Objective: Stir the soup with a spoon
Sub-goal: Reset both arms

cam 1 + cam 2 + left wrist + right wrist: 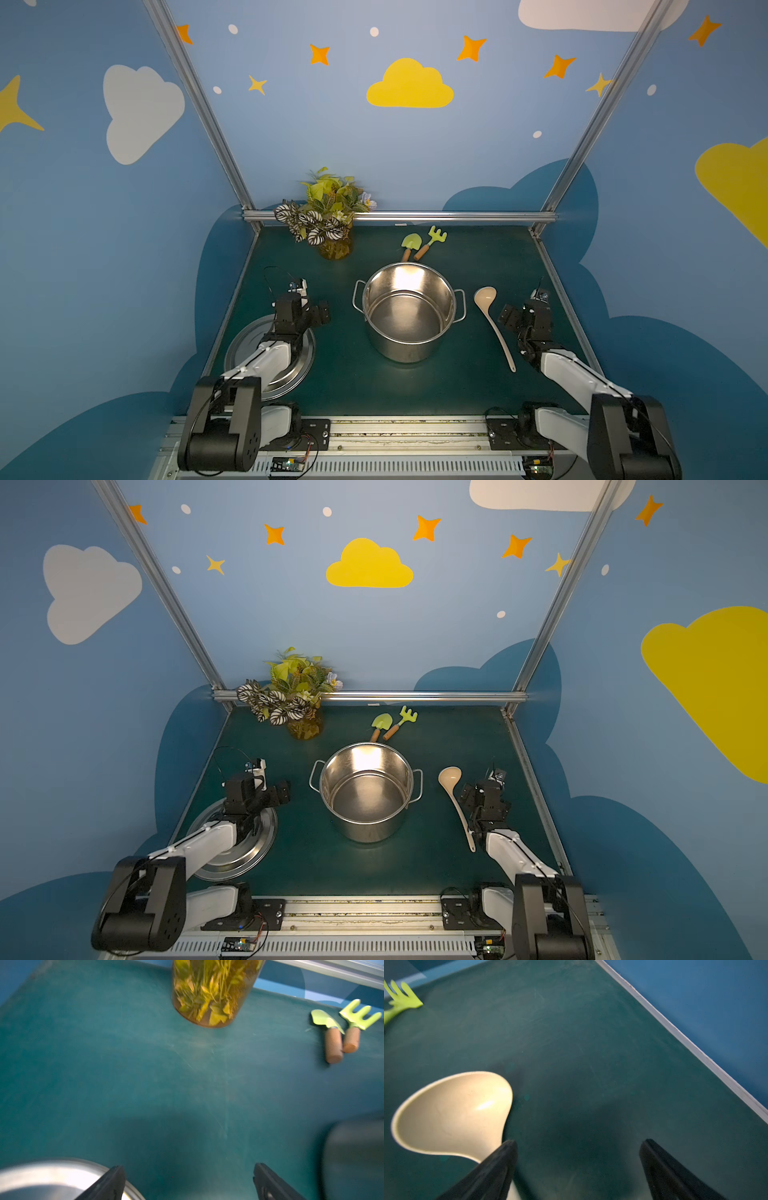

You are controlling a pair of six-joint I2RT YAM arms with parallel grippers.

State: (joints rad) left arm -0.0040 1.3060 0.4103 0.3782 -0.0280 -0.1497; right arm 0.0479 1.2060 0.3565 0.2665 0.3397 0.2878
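Note:
The spoon [494,324], a long cream ladle, lies on the green table to the right of the steel pot [399,349]; both top views show it, bowl away from me. Its bowl [452,1115] is at the left side of the right wrist view. No soup can be made out in the pot [357,829]; its inside looks like shiny metal. My right gripper [519,318] [578,1145] hangs open just right of the spoon's handle [459,808], one finger [500,1159] over the neck, nothing between the jaws. My left gripper [307,309] [189,1169] stands open and empty left of the pot.
The round steel lid [291,374] lies flat under my left arm, its rim [52,1174] by one finger. A plant in an amber jar [332,216] stands at the back left. A green toy shovel [410,243] and rake [436,237] lie behind the pot. The table's right edge rail [675,1032] runs close to my right gripper.

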